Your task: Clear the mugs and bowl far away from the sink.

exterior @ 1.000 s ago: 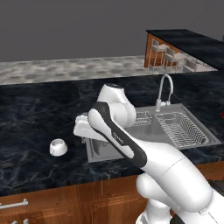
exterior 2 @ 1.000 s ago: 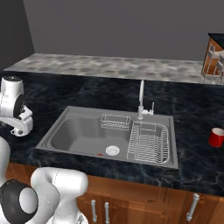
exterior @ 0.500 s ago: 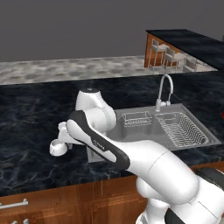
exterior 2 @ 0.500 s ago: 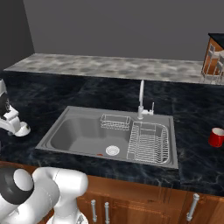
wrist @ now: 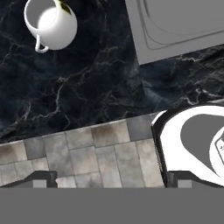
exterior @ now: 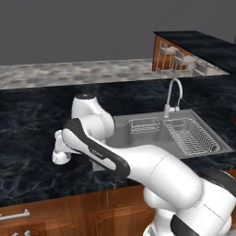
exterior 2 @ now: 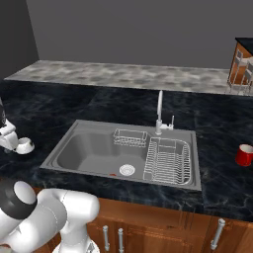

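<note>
The white rounded mug [wrist: 50, 24] stands upright on the dark marble counter, left of the sink [exterior 2: 99, 150]. It also shows as the mug [exterior 2: 24, 146] and the mug [exterior: 60, 157] in the base views. My gripper [wrist: 113, 178] hangs open and empty above the counter's front edge, with the mug ahead of it and off to one side, not between the fingers. In the left base view the hand [exterior: 58, 140] sits just above the mug. The red mug [exterior 2: 243, 154] stands on the counter far right of the sink. The bowl is out of view.
The sink holds a wire dish rack [exterior 2: 167, 159], a small wire basket [exterior 2: 130, 138] and a tall faucet [exterior 2: 159, 111] behind them. Floor tiles [wrist: 87, 148] show below the counter edge. Dark counter [exterior: 32, 115] stretches to the left and behind.
The arm has swung left from the sink's left end to over the counter by the white mug. The gripper has stayed open.
</note>
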